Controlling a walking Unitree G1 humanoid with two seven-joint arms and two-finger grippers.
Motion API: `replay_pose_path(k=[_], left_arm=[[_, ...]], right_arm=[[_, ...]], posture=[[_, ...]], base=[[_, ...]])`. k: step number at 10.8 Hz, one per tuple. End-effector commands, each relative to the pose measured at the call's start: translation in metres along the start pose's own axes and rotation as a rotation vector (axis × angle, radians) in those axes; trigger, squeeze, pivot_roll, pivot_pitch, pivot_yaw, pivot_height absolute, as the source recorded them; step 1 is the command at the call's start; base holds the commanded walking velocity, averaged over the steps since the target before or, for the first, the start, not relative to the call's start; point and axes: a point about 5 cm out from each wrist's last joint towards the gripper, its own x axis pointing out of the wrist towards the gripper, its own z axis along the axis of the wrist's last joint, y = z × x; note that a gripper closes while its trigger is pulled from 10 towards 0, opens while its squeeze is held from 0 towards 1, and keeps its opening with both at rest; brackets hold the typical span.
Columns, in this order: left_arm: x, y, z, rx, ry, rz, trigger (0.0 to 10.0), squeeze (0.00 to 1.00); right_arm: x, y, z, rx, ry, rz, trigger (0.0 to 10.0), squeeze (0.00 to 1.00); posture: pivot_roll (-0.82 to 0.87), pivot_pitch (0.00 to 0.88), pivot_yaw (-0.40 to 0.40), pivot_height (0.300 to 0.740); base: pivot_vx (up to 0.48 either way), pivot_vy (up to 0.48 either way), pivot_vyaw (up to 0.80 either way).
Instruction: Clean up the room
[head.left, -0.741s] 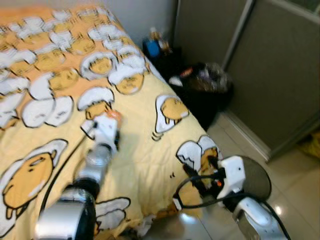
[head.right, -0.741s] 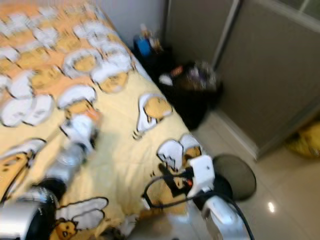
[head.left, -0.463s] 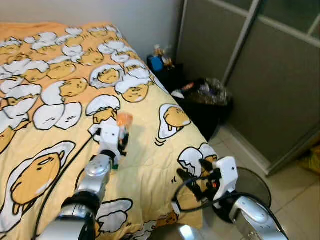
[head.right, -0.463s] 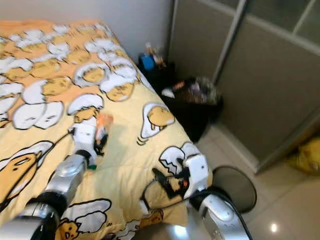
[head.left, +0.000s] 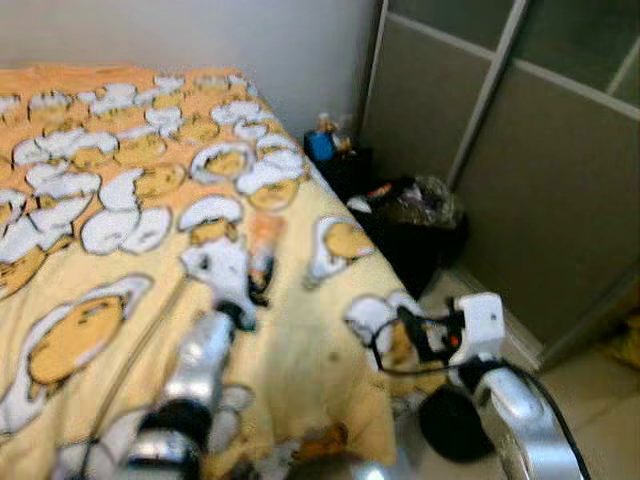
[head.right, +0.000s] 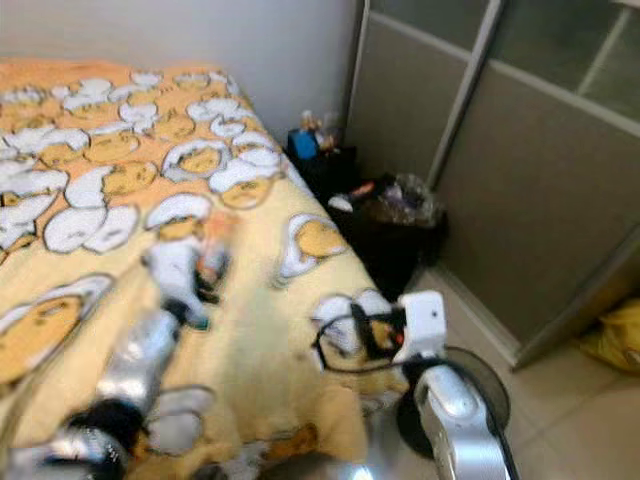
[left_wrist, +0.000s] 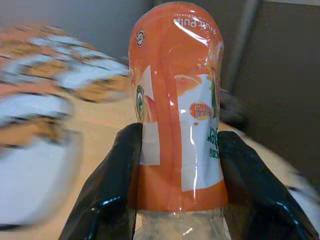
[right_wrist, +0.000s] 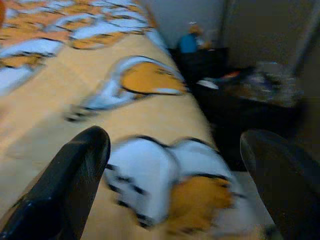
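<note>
My left gripper (head.left: 262, 268) is shut on a clear plastic bottle with an orange label (head.left: 264, 243), held over the yellow bed (head.left: 300, 350). In the left wrist view the bottle (left_wrist: 176, 110) stands between the two black fingers (left_wrist: 110, 195), which press on its sides. My right gripper (head.left: 408, 332) is open and holds nothing, hovering by the bed's corner near the floor. Its fingers (right_wrist: 70, 185) are spread wide apart in the right wrist view. A black bin (head.left: 415, 225) full of rubbish stands beside the bed.
The bed has an egg-cartoon cover. A dark side table with a blue item (head.left: 322, 146) stands in the corner by the grey wall. Sliding wardrobe doors (head.left: 540, 170) run along the right. A round dark mesh waste bin sits on the tiled floor.
The camera has shifted and the picture is more blurred. My left gripper still holds the bottle, a little farther over the bed. My right arm has risen slightly and moved right.
</note>
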Motion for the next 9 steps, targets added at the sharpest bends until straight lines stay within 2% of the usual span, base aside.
replay_pose_path(k=[1,2,3,4,5,6,8,9], left_arm=[[0.001,-0.009,0.001,0.002,0.001,-0.052,10.0,0.00],[0.001,-0.011,-0.001,0.009,0.010,-0.056,10.0,0.00],[0.001,-0.002,-0.005,0.025,0.047,0.016,10.0,0.00],[0.000,0.005,-0.011,0.075,0.108,0.061,10.0,0.00],[-0.002,0.006,-0.011,0.096,0.101,0.057,10.0,0.00],[-0.004,0.003,-0.009,0.099,0.084,0.030,10.0,0.00],[-0.002,-0.007,-0.011,0.097,0.085,-0.004,10.0,0.00],[-0.002,-0.011,-0.015,0.068,0.102,0.014,10.0,0.00]], right_arm=[[-0.003,-0.008,-0.006,-0.034,0.009,-0.073,10.0,0.00],[-0.003,-0.010,-0.012,-0.028,0.017,-0.098,10.0,0.00],[0.000,-0.013,-0.018,0.031,0.020,-0.147,10.0,0.00],[0.003,-0.011,-0.020,0.050,0.017,-0.168,10.0,0.00],[0.005,-0.006,-0.022,0.044,0.017,-0.161,10.0,0.00],[0.003,0.000,-0.025,0.034,0.017,-0.150,10.0,0.00],[0.000,-0.003,-0.028,0.033,0.004,-0.161,10.0,0.00],[0.000,-0.003,-0.028,0.023,-0.002,-0.166,10.0,0.00]], posture=[[0.08,0.000,-0.014,0.740],[0.08,0.000,-0.015,0.740],[0.10,0.000,-0.015,0.740],[0.12,0.000,-0.008,0.740],[0.12,0.004,-0.010,0.740],[0.12,0.017,-0.009,0.740],[0.11,0.031,-0.006,0.740],[0.10,0.033,-0.003,0.740]], base=[[0.000,-0.480,-0.80],[0.000,-0.480,-0.80],[0.000,-0.480,-0.78],[0.000,0.000,-0.77],[0.000,0.000,-0.77],[0.000,0.000,-0.77],[0.000,0.000,-0.77],[0.480,0.000,0.00]])
